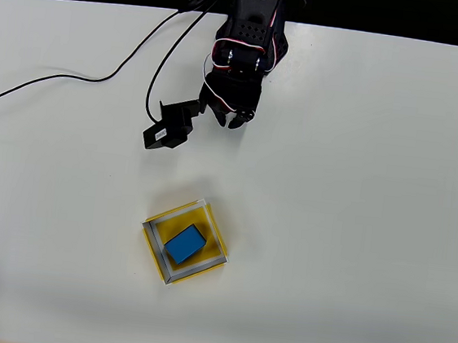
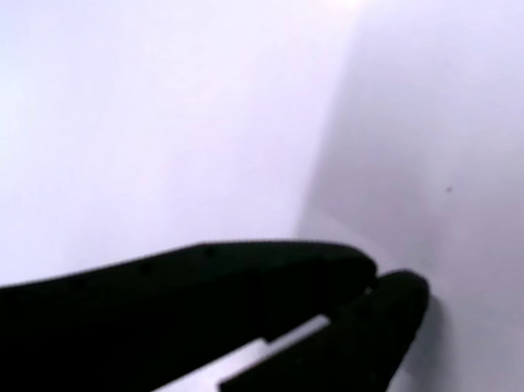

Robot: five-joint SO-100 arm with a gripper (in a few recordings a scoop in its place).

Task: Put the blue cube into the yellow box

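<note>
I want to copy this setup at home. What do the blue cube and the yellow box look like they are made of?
The blue cube looks like solid plastic or painted wood: plain, matte, even colour, no shine. The yellow box looks like thin folded card or paper: flat yellow flaps, a thin pale rim and sharp creased corners. Neither can be told for sure.

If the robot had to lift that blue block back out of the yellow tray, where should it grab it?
Probably from straight above, pinching the two long sides of the blue cube. It lies flat and turned diagonally inside the yellow box, whose raised rim blocks any sideways approach. The hand would need to rotate to match that diagonal, with its fingers dropping into the gaps between block and rim.
</note>
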